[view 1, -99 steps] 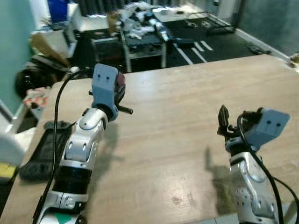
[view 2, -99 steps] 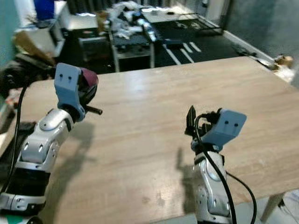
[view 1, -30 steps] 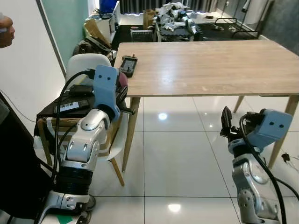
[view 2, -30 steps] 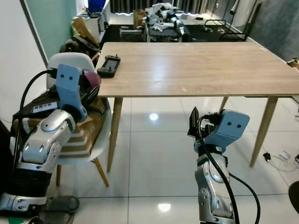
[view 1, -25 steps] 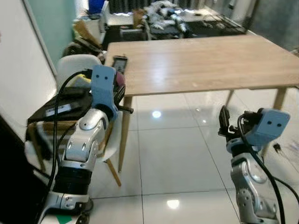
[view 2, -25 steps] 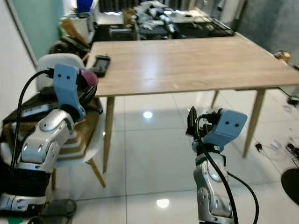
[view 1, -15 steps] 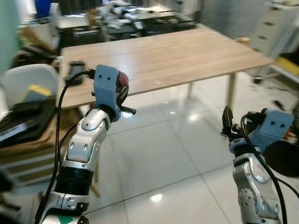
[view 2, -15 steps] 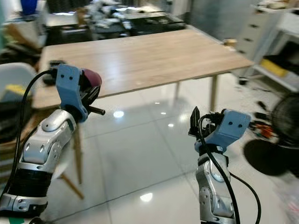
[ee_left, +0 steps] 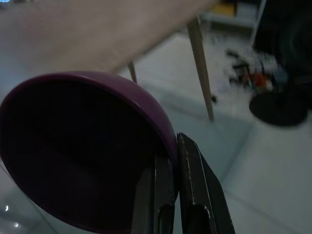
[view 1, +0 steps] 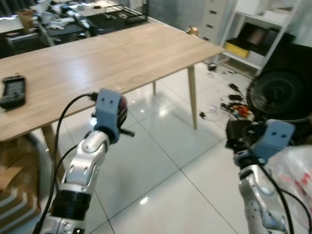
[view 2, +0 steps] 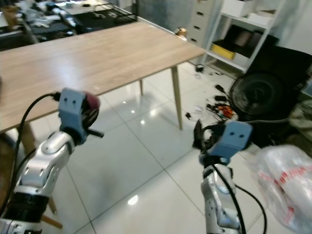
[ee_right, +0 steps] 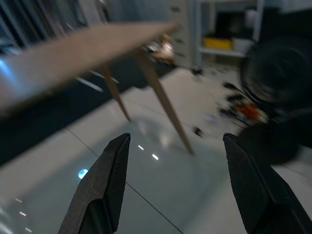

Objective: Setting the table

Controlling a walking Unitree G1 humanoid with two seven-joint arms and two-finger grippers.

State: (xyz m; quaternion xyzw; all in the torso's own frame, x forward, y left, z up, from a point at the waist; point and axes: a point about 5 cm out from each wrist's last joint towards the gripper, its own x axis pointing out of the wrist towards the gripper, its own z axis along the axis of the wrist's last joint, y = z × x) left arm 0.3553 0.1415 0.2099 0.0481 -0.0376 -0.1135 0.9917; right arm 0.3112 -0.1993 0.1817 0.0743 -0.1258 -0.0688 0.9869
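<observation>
The left gripper (ee_left: 174,195) pinches the rim of a purple bowl (ee_left: 83,151), held over white floor tiles (view 1: 161,165) near the wooden table (view 1: 97,58). A black handset (view 1: 12,91) lies at the table's left edge. The right gripper (ee_right: 178,180) hangs with fingers spread, empty, near a black fan (view 1: 278,95).

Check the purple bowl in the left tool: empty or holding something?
Empty as far as can be seen. The left wrist view looks into the purple bowl, pinched at its rim by the left tool; its dark interior shows nothing inside.
</observation>
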